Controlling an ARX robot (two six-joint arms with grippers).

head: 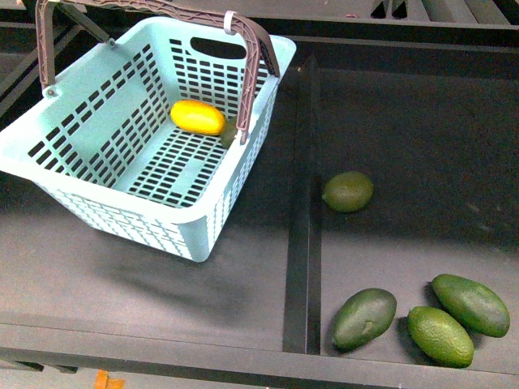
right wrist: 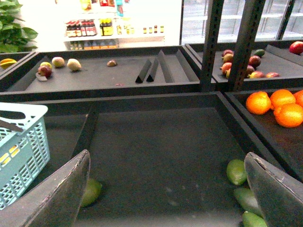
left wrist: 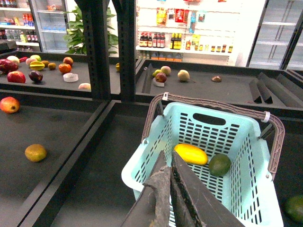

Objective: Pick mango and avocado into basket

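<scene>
The turquoise basket [head: 122, 174] stands on the left tray with its brown handle up. Inside it lie the yellow mango [head: 197, 117] and a green avocado [head: 229, 134], half hidden behind the basket wall. The left wrist view shows the mango [left wrist: 190, 153] and that avocado [left wrist: 219, 164] side by side on the basket [left wrist: 246, 142] floor. My left gripper [left wrist: 168, 158] is shut and empty, held back in front of the basket. Several more avocados lie on the right tray, one alone [head: 348, 191]. My right gripper [right wrist: 166, 156] is open above that tray. Neither gripper shows in the front view.
A raised black divider [head: 302, 211] separates the two trays. A group of three avocados [head: 439, 335] lies at the front right. Oranges [right wrist: 279, 106] fill a bin to the right. Other fruit trays [left wrist: 35, 71] and dark shelf posts [left wrist: 100, 47] stand beyond.
</scene>
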